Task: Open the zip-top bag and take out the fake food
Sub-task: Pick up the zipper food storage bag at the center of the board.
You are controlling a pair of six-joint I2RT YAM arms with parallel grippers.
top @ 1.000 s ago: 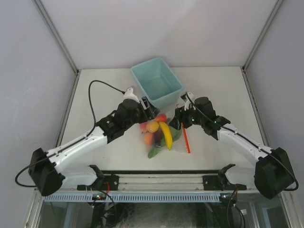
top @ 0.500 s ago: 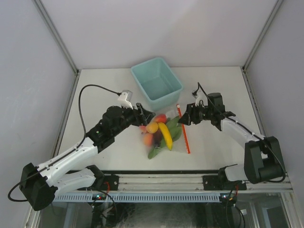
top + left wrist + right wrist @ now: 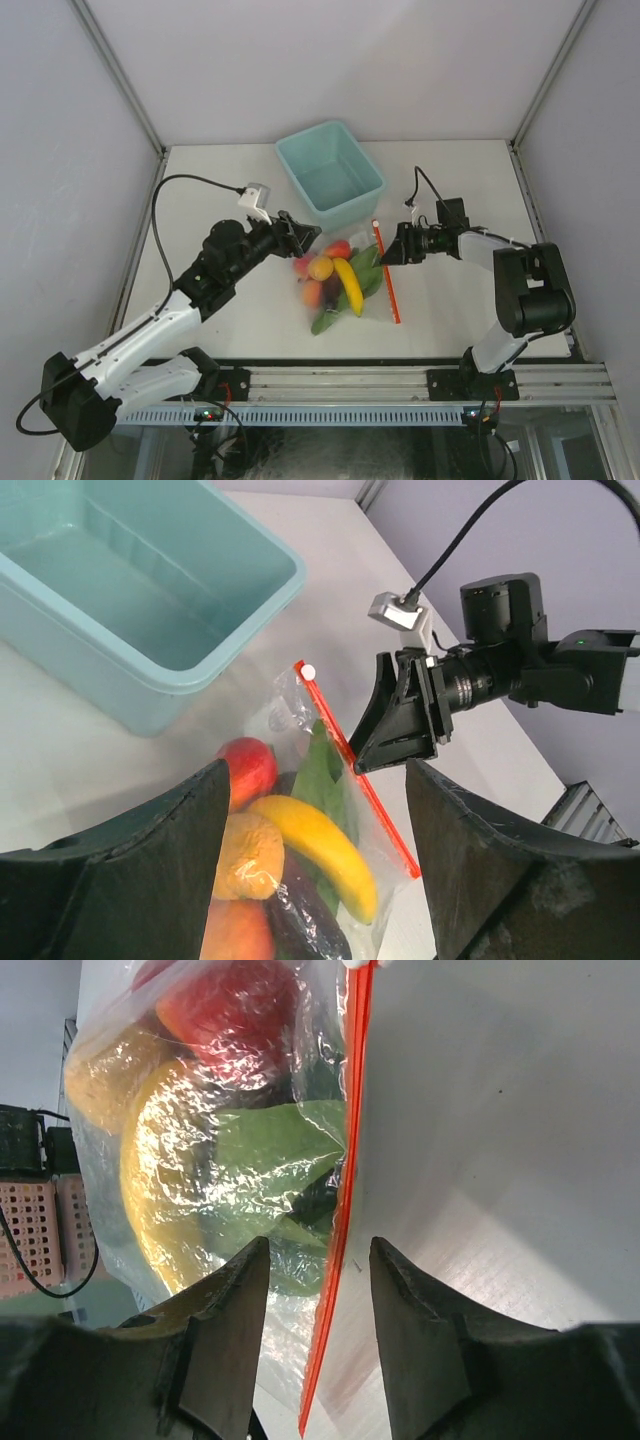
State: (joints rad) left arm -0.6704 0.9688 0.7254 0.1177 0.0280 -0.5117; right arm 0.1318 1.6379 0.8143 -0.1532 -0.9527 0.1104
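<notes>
The zip-top bag [image 3: 372,298] lies flat on the table in front of the teal bin. Its red-orange zipper strip [image 3: 388,275] runs along its right edge. Inside is the fake food: a yellow banana [image 3: 349,284], a red apple [image 3: 340,248], an orange piece [image 3: 321,267], a peach [image 3: 312,292], a green piece [image 3: 325,320] and a dark eggplant [image 3: 305,920]. My left gripper [image 3: 305,235] is open, just left of the bag's far end, holding nothing. My right gripper [image 3: 392,252] is open with the zipper strip [image 3: 345,1190] passing between its fingers, not pinched.
The teal bin [image 3: 330,175] stands behind the bag and shows nothing inside in the left wrist view [image 3: 130,600]. Pale walls enclose the table on three sides. A rail runs along the near edge [image 3: 340,385].
Both grippers have moved. The left moved up and left. The right gripper came down and is now at the zipper strip. The bag stayed put.
</notes>
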